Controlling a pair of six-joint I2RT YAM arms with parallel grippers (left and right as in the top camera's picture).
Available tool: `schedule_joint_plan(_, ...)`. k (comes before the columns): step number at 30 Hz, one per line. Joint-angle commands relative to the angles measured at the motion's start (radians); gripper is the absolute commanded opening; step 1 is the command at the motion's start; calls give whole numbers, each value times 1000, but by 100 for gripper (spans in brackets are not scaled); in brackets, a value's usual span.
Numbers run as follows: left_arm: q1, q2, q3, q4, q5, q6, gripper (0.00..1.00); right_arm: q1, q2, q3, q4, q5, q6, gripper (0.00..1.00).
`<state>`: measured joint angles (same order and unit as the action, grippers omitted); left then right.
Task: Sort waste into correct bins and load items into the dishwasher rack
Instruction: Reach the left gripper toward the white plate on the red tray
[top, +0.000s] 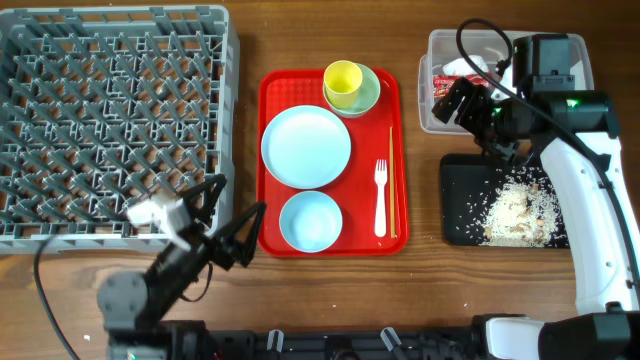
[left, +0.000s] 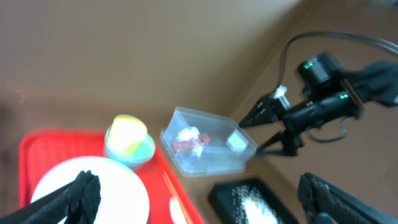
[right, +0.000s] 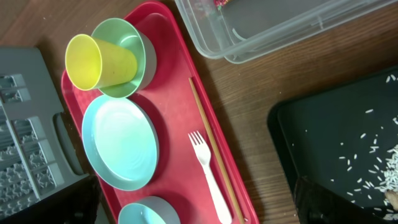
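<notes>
A: Which first?

B: The yellow cup (top: 343, 82), nested in the pale green bowl (top: 372, 96) on the red tray (top: 366, 150). My left fingers (left: 78, 194) and right fingers (left: 258, 113) gape, empty. I'd pinch its rim, lift straight, then cross to the dishwasher rack (top: 110, 110).

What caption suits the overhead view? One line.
Wrapper in tub, rice on black tray; cup, plate and fork wait on red tray beside rack.
</notes>
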<state>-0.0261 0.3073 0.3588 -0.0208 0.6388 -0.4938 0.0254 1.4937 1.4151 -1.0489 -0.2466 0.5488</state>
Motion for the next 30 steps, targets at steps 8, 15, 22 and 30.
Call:
schedule_joint_plan(8,-60,748,595,-476,61,157,100,1,-7,18,1,-10,8,100)
schedule_joint_plan(15,-108,834,606,-344,150,45,100,1,-7,18,1,-10,8,100)
schedule_joint_plan(22,-208,855,642,-510,-11,139,100,1,-7,18,1,-10,8,100)
schedule_joint_plan(30,-397,991,928,-839,-473,254,100,1,-7,18,1,-10,8,100)
